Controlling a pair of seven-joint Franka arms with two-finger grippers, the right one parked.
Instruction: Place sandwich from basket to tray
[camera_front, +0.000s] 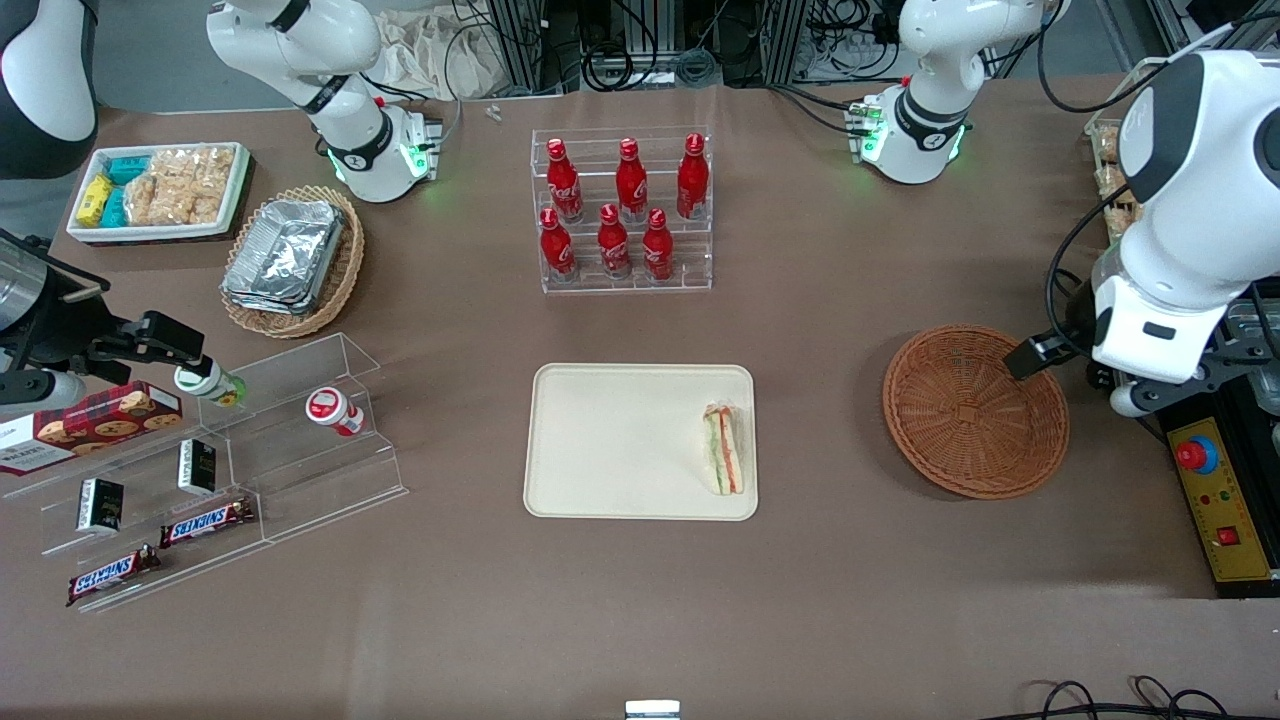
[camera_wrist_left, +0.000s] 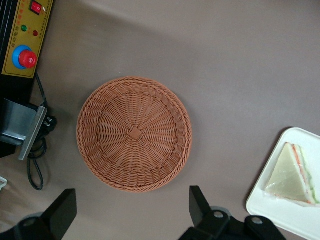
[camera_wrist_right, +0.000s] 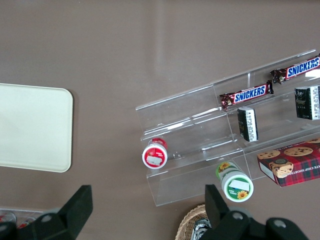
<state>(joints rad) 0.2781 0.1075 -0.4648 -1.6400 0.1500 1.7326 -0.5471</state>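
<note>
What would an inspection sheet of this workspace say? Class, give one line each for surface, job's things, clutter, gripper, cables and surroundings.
Surface: brown table, no spills seen.
Job's things: sandwich lies on the tray, near the edge closest to the basket; basket holds nothing.
Clutter: cola bottles in a clear rack; foil trays in a tan basket; snack tub; Snickers bars and cookie box on clear shelves.
Gripper: left gripper open, above the basket, holding nothing.
Cables: black cable at the table edge nearest the camera; more by the arm bases.
Surroundings: control box with red stop button beside the basket.
</note>
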